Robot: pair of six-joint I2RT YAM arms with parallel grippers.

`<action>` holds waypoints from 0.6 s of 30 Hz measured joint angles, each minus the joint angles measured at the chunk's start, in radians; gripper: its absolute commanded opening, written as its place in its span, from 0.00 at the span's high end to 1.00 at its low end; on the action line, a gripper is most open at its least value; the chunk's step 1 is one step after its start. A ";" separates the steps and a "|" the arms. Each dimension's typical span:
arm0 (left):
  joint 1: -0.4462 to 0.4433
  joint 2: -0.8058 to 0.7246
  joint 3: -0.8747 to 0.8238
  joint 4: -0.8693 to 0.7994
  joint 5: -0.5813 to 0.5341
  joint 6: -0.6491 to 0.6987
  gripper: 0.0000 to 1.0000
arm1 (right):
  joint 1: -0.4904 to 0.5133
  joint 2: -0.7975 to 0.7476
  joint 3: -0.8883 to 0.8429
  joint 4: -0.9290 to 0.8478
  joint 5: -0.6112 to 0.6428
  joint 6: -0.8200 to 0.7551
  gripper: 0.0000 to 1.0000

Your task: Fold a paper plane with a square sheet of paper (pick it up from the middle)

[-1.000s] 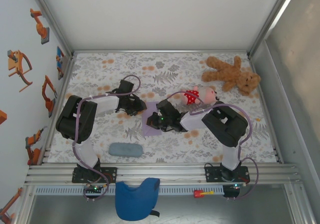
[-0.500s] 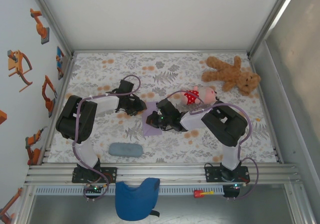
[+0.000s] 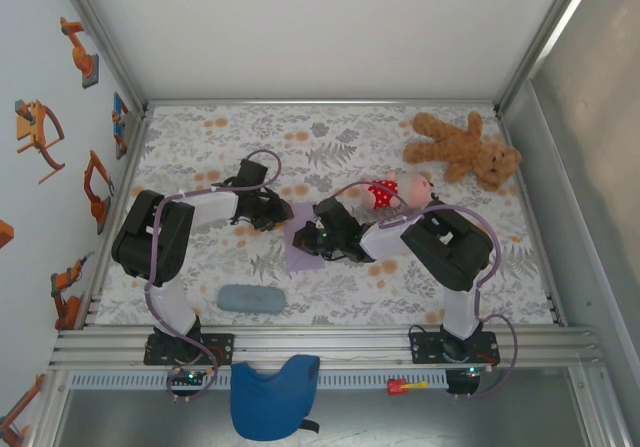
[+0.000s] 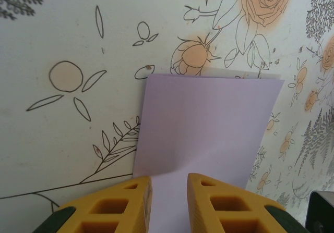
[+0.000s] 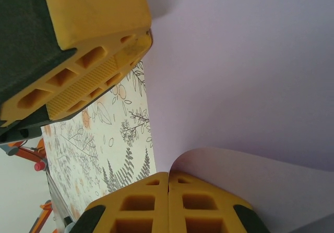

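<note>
Two hands meet over the paper (image 3: 302, 257) at the middle of the table (image 3: 200, 147) from above: the left hand (image 3: 272, 212) at its far-left edge, the right hand (image 3: 308, 239) on top of it.

At the left wrist, we see the fingers (image 4: 125, 201) slightly apart, with the flat paper running under the gap.

At the right wrist, we see the yellow fingers pressed together beside a curled-up edge of the paper. Whether they pinch it we cannot tell.
</note>
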 measured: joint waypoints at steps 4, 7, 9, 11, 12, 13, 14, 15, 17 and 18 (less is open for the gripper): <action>0.000 0.000 0.000 0.000 0.000 0.000 0.74 | -0.001 0.000 0.000 0.000 0.000 0.000 1.00; 0.000 0.000 0.000 0.000 0.000 0.000 0.74 | -0.001 0.000 0.000 0.000 0.000 0.000 1.00; 0.000 0.000 0.000 0.000 0.000 0.000 0.74 | -0.001 0.001 0.000 0.000 0.000 0.000 1.00; 0.000 0.000 0.000 0.000 0.000 0.000 0.74 | -0.001 0.002 0.000 0.001 0.000 0.001 1.00; 0.000 0.000 0.000 0.000 0.000 0.000 0.74 | -0.001 0.004 0.000 0.002 0.000 0.001 1.00; 0.000 0.000 0.000 0.000 0.000 0.000 0.74 | -0.001 0.006 0.000 0.003 0.000 0.001 1.00; 0.000 0.000 0.000 0.000 0.000 0.000 0.74 | -0.001 0.008 0.000 0.004 0.000 0.001 1.00; 0.000 0.000 0.000 0.000 0.000 0.000 0.74 | -0.001 0.010 0.000 0.004 0.000 0.001 1.00; 0.000 0.000 0.000 0.000 0.000 0.000 0.75 | -0.001 0.014 0.000 0.005 -0.001 0.003 1.00; 0.000 0.000 0.000 0.000 0.000 0.000 0.74 | -0.001 0.015 0.000 0.007 0.000 0.003 1.00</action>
